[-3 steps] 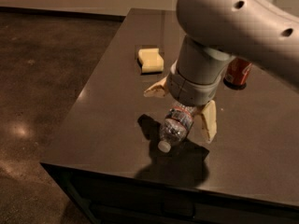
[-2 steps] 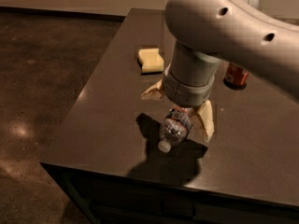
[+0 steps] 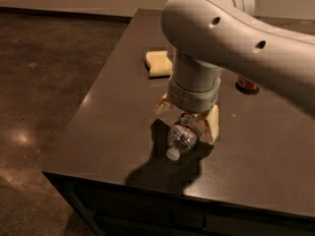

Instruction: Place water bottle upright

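The water bottle (image 3: 183,134) lies on its side on the dark table (image 3: 113,112), near the front edge, with its white cap (image 3: 173,154) pointing toward the front. My gripper (image 3: 187,116) hangs straight down over it. It is open, with one tan finger (image 3: 162,105) to the bottle's left and the other (image 3: 212,125) to its right. The bottle's upper end sits between them, partly hidden under the wrist. I can see the red label band.
A yellow sponge (image 3: 158,63) lies at the back left of the table. A red-orange soda can (image 3: 246,84) stands at the right, mostly hidden behind my arm. The table's front edge is just beyond the bottle cap, with the floor (image 3: 44,82) to the left.
My arm has swung left and now covers more of the table above the bottle. The bottle has hardly moved, but the fingers beside it have begun to close.
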Motion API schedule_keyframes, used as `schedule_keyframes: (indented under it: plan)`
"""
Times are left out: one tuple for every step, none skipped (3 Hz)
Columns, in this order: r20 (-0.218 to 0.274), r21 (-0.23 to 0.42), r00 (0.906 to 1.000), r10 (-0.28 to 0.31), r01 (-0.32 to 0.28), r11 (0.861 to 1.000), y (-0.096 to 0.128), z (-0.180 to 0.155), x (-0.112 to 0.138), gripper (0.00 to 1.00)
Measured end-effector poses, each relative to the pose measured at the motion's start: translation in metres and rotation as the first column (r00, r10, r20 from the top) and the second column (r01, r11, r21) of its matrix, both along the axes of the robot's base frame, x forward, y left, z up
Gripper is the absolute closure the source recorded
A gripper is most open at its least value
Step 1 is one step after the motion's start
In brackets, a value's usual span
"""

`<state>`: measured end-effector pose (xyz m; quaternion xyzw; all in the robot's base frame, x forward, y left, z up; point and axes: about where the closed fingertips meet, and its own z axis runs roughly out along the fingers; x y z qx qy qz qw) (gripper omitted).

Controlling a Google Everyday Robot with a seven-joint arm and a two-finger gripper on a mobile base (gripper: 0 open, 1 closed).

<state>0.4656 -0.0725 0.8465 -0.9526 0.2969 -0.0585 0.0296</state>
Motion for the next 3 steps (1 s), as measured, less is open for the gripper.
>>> schedule_keyframes:
  plan:
    - [-0.017,-0.004,0.9998,-0.011,0.011,1.0,-0.005,0.0,0.003,0.41]
    - [-0.035,0.039,0.9974,-0.062,0.064,0.997,-0.007,0.009,0.008,0.64]
    - [-0.118,0.141,0.9833,-0.139,0.155,0.978,-0.008,0.027,0.012,0.87]
